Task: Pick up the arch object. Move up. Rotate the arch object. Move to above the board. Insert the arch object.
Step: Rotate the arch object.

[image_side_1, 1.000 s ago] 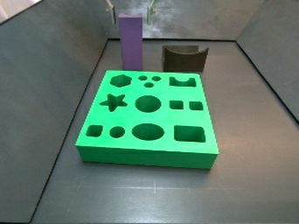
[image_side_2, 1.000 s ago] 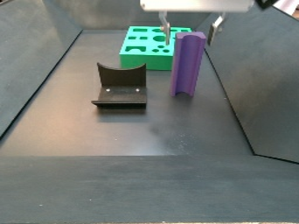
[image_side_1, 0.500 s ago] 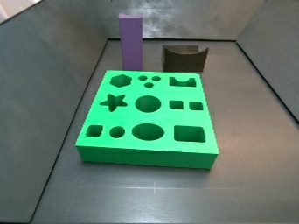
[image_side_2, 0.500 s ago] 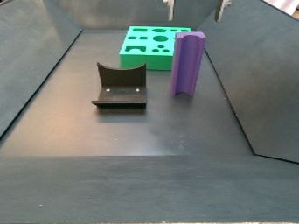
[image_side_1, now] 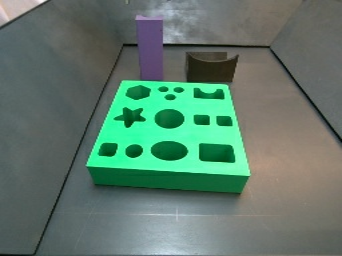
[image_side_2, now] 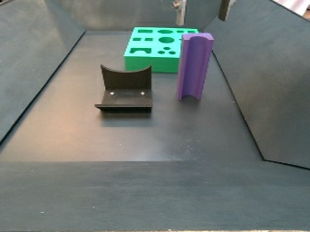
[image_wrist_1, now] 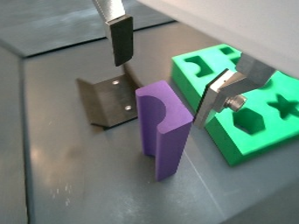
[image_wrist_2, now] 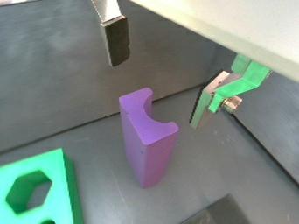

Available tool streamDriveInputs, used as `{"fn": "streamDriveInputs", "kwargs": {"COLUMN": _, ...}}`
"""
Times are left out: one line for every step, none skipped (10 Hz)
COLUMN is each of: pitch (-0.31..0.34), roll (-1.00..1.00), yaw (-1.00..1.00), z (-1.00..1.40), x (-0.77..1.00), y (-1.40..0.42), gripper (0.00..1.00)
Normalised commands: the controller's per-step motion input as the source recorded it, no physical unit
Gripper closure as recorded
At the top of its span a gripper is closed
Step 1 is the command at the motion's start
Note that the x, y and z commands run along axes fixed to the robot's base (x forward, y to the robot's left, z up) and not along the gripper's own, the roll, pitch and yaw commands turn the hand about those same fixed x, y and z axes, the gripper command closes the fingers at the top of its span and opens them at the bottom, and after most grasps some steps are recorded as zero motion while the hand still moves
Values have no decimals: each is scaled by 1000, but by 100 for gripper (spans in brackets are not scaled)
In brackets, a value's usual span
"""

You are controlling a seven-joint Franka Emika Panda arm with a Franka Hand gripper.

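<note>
The pincer (image_wrist_1: 170,68) hangs above the arch (image_wrist_1: 163,129), its plates spread wide with nothing between them; in both wrist views the arch stands upright on the floor below the gap, its curved notch facing sideways. In a side view only the fingertips (image_side_2: 179,11) show at the upper edge, above the arch (image_side_2: 194,66). The arch stands just beside the board (image_side_2: 159,47), near one short edge, apart from it. A dark fixture (image_side_2: 123,89) sits nearby on the floor. The arch looks rigid and light, smooth-sided, so likely a little slippery. A grip across its two broad flat faces, near the top, seems soundest; being tall and slim, it could topple if nudged.
</note>
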Motion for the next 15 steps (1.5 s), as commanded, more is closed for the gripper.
{"fn": "streamDriveInputs", "kwargs": {"pitch": 6, "roll": -4, "yaw": 1000, "z": -17, "x": 20, "y": 8, "gripper": 0}}
{"fn": "streamDriveInputs", "kwargs": {"pitch": 7, "roll": -4, "yaw": 1000, "z": -17, "x": 20, "y": 6, "gripper": 0}}
{"fn": "streamDriveInputs", "kwargs": {"pitch": 7, "roll": -4, "yaw": 1000, "z": -17, "x": 20, "y": 6, "gripper": 0}}
{"fn": "streamDriveInputs", "kwargs": {"pitch": 7, "roll": -4, "yaw": 1000, "z": -17, "x": 20, "y": 5, "gripper": 0}}
{"fn": "streamDriveInputs", "kwargs": {"pitch": 7, "roll": -5, "yaw": 1000, "z": -17, "x": 20, "y": 5, "gripper": 0}}
{"fn": "streamDriveInputs", "kwargs": {"pitch": 7, "roll": -5, "yaw": 1000, "z": -17, "x": 20, "y": 4, "gripper": 0}}
{"fn": "streamDriveInputs", "kwargs": {"pitch": 7, "roll": -5, "yaw": 1000, "z": -17, "x": 20, "y": 4, "gripper": 0}}
{"fn": "streamDriveInputs", "kwargs": {"pitch": 8, "roll": -5, "yaw": 1000, "z": -17, "x": 21, "y": 4, "gripper": 0}}
{"fn": "streamDriveInputs", "kwargs": {"pitch": 8, "roll": -5, "yaw": 1000, "z": -17, "x": 21, "y": 3, "gripper": 0}}
{"fn": "streamDriveInputs", "kwargs": {"pitch": 8, "roll": -5, "yaw": 1000, "z": -17, "x": 21, "y": 4, "gripper": 0}}
{"fn": "streamDriveInputs", "kwargs": {"pitch": 9, "roll": -5, "yaw": 1000, "z": -17, "x": 21, "y": 3, "gripper": 0}}
{"fn": "streamDriveInputs", "kwargs": {"pitch": 9, "roll": -6, "yaw": 1000, "z": -17, "x": 21, "y": 3, "gripper": 0}}
{"fn": "streamDriveInputs", "kwargs": {"pitch": 9, "roll": -6, "yaw": 1000, "z": -17, "x": 21, "y": 3, "gripper": 0}}
{"fn": "streamDriveInputs", "kwargs": {"pitch": 10, "roll": -6, "yaw": 1000, "z": -17, "x": 21, "y": 3, "gripper": 0}}
{"fn": "streamDriveInputs", "kwargs": {"pitch": 10, "roll": -6, "yaw": 1000, "z": -17, "x": 21, "y": 3, "gripper": 0}}
